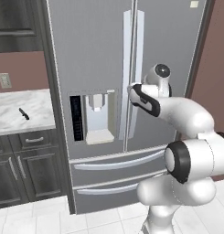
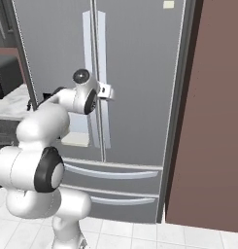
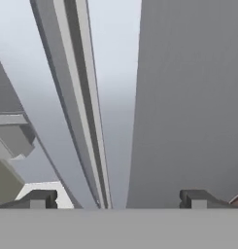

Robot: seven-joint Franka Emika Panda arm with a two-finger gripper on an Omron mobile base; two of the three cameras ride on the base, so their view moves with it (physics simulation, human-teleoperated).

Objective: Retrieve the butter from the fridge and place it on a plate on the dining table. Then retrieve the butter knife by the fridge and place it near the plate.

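The tall grey steel fridge (image 1: 95,55) stands shut, so the butter is hidden. My gripper (image 1: 130,89) is up against the long vertical handles (image 1: 133,68) at the seam between the doors, also seen from the right side (image 2: 111,91). In the hand view the gripper (image 3: 118,199) is open, its fingertips (image 3: 39,198) wide apart, with the left door's handle (image 3: 76,107) and the edge of the right one (image 3: 188,97) just ahead. The small dark butter knife (image 1: 24,113) lies on the marble counter (image 1: 35,123) left of the fridge. Plate and dining table are out of view.
Dark cabinets (image 1: 26,169) sit under the counter. The water dispenser (image 1: 98,114) and two bottom drawers (image 1: 113,162) face me. A brown wall (image 2: 212,121) closes off the fridge's right side. A black toaster oven (image 2: 4,77) stands on the counter.
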